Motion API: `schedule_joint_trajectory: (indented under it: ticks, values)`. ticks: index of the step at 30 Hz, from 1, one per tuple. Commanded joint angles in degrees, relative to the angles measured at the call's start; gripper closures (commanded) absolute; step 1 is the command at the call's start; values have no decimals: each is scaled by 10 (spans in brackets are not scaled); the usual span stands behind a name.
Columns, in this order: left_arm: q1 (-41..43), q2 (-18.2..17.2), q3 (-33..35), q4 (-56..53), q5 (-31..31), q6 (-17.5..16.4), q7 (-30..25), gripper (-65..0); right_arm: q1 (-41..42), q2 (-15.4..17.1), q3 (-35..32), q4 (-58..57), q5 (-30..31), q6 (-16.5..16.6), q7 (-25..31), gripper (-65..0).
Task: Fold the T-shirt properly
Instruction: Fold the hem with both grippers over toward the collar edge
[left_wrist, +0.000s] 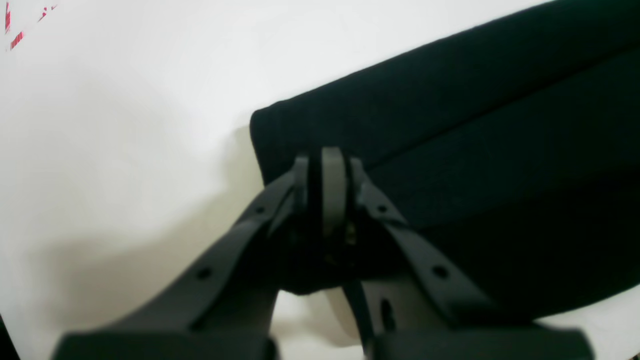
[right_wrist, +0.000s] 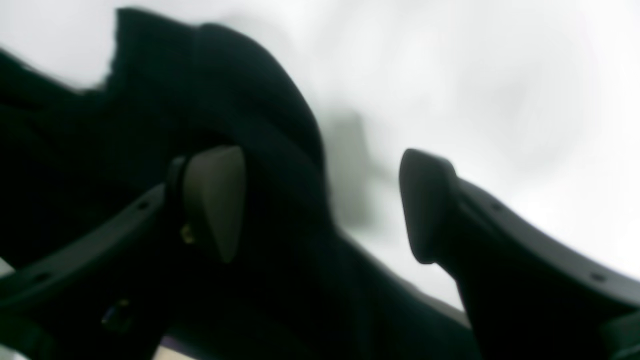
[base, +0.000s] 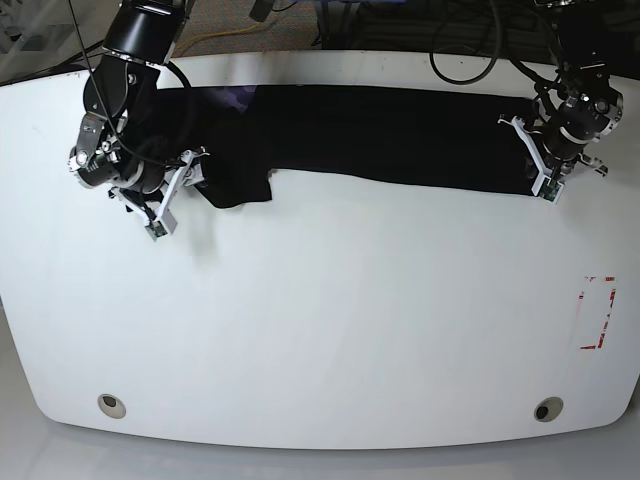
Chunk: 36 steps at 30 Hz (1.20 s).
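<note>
so far the t-shirt (base: 370, 135) lies along the far edge of the white bench (base: 330, 330) as a long, narrow black band, which i read as the cloth being only bunched or doubled up, not yet folded lengthwise. it stretches from one of my arms to the other. the end near my right arm is not tidy: a flap, perhaps a sleeve, droops toward the near side and bunches up, and a faint purplish patch shows at the far edge there.

my left pincer (left_wrist: 327, 185) is closed narrow on the corner of the band at its end; in the left wrist view the two pads meet with black cloth pinched between them, and the folded layers run away from it in clean straight lines. my right pincer (right_wrist: 320, 205) stands wide, with one pad over the rumpled cloth and the other over bare bench, gripping nothing. the right wrist view is blurred, so i cannot tell whether the pad touches the cloth or hangs just above it.

what is left, as i judge it, is the spreading and then the folding: draw the near edge toward the near side with both hands until the shirt lies spread out. before that my right side needs a grip on its end, and the drooping flap ought to be tucked flat or it will bulge out of the finished fold. i would put the task at an early stage.
</note>
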Motion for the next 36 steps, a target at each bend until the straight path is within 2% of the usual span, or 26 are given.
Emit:
schedule_joint_trajectory:
  ticks: [1,4,6,12,17,25,36]
  values:
    - [-5,-7,-3,9,-3,3,-12,0,11,1,-10,-11,7,-1,12,-458]
    - [-5,-7,-3,9,-3,3,-12,0,16,0,-13,-41,7,-1,24,-442]
    - [-5,-7,-3,9,-3,3,-12,0,19,0,-13,-61,7,-1,42,-371]
    - [-6,-5,-4,13,-4,4,-12,0,20,4,-11,-54,12,-1,50,-10]
    - [-34,-4,-3,15,-4,5,-12,0,20,7,-12,-1,29,-1,49,0]
    - [-114,12,-2,12,-2,6,-12,0,68,41,-35,22,27,-1,31,0]
    - [-219,12,16,-21,-2,7,-11,0,188,71,-37,-69,25,-1,30,0]
